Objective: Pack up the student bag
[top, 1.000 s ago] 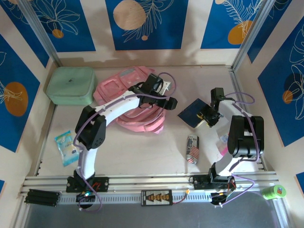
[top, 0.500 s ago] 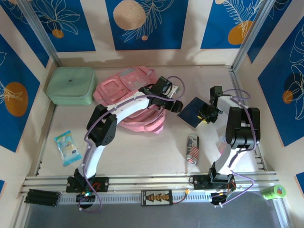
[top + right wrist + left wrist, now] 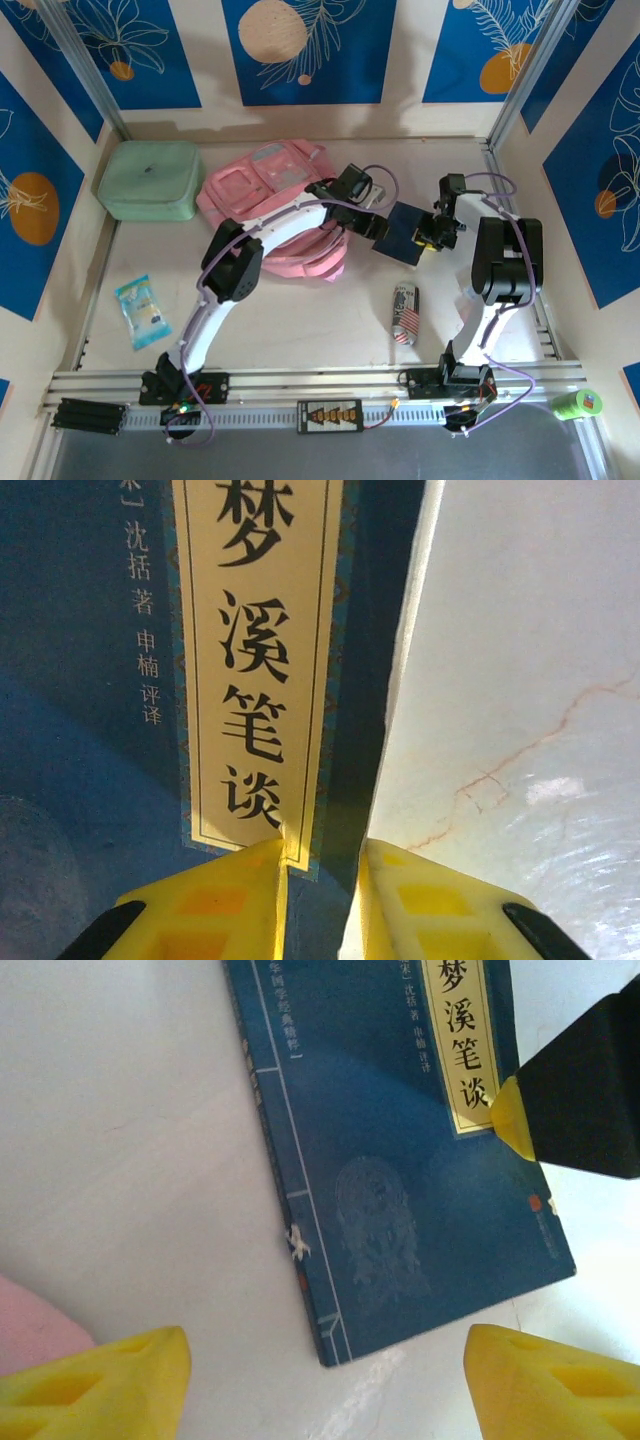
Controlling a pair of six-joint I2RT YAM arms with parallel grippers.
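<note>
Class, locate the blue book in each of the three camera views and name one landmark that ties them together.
Top external: the blue book lies at centre, just right of the student bag.
Left wrist: upper middle, running to the right.
Right wrist: across the left half.
Shared landmark: the right arm's fingers pinching the book's title-strip edge.

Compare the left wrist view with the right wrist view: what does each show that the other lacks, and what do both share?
Left wrist view: a corner of the pink student bag, the lower corner of the blue book, the open left gripper. Right wrist view: reddish veins in the table, the book's white page edge. Shared: the book's cream title strip and the right gripper clamped beside it.
</note>
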